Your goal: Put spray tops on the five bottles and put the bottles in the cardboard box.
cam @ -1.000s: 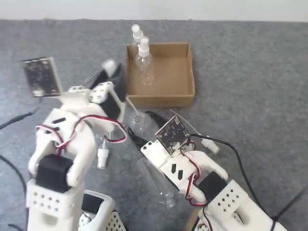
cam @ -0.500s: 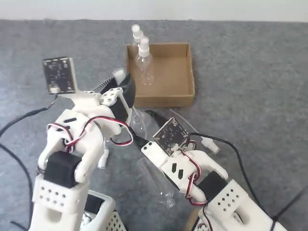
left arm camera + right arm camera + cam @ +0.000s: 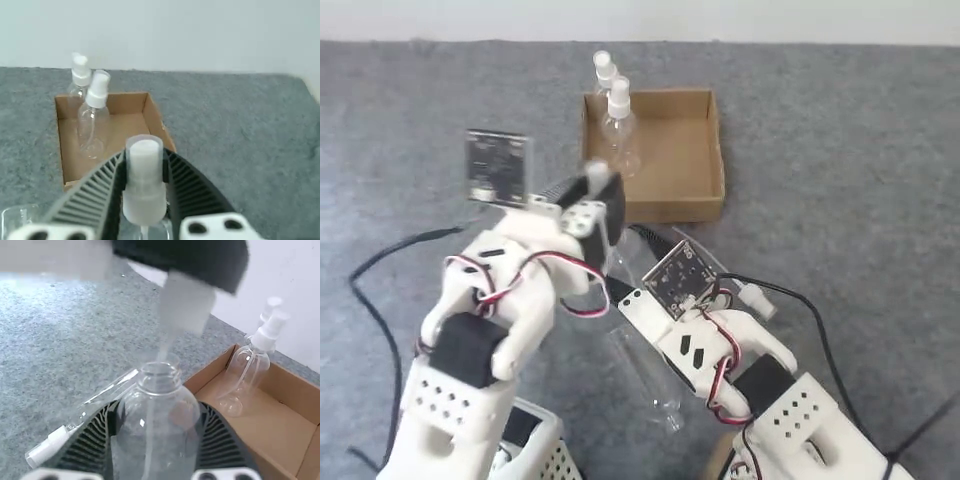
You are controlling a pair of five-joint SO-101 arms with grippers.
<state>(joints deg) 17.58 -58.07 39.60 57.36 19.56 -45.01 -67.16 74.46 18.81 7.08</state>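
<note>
My left gripper (image 3: 144,162) is shut on a white spray top (image 3: 145,185). It hangs just over the neck of a clear bottle (image 3: 156,390), and the top's thin tube runs down into the neck. My right gripper (image 3: 157,412) is shut on that bottle and holds it upright in front of the cardboard box (image 3: 690,150). From above, the left gripper (image 3: 598,205) and its spray top (image 3: 597,178) cover most of the bottle. One capped bottle (image 3: 620,130) stands in the box, and another capped bottle (image 3: 603,68) stands at its far left corner.
An uncapped clear bottle (image 3: 645,375) lies on the grey mat beside the right arm. A loose spray top (image 3: 757,299) with its tube lies to the right of that arm. A white part of the robot sits at the near edge.
The left arm has swung right with the spray top, from left of the box to above the bottle in the right gripper. The right arm has stayed put.
</note>
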